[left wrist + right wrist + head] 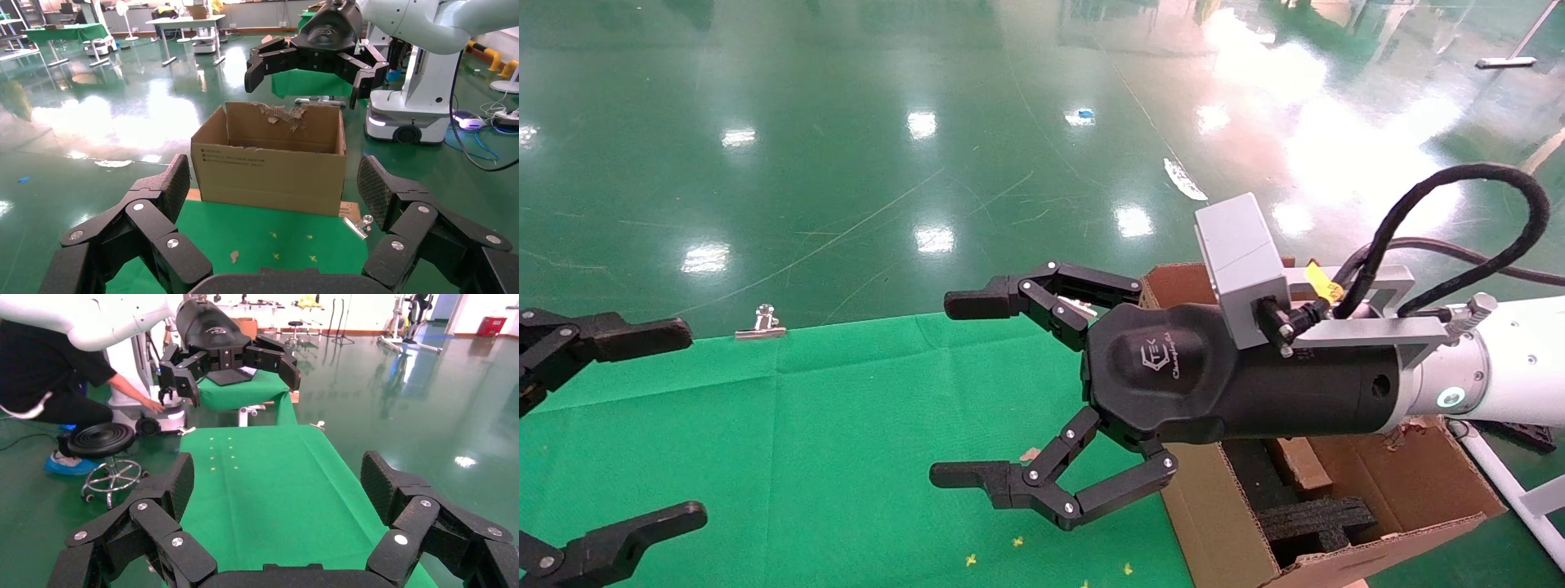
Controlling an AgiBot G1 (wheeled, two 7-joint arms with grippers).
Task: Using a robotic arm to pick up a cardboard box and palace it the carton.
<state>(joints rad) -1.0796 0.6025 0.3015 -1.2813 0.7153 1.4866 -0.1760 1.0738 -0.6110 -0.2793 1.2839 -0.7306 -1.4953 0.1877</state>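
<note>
We see the carton (1410, 482) beside the green table (805, 441), holding black foam blocks (1316, 523) and the cardboard box (1299, 465). Our right gripper (977, 392) hangs spread and empty above the table; our left gripper (641, 425) is spread too.

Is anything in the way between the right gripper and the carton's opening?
Nothing visible does. The right gripper, open, hovers over the green table beside the carton, whose top is open; black foam sits inside. The left gripper idles opposite.
</note>
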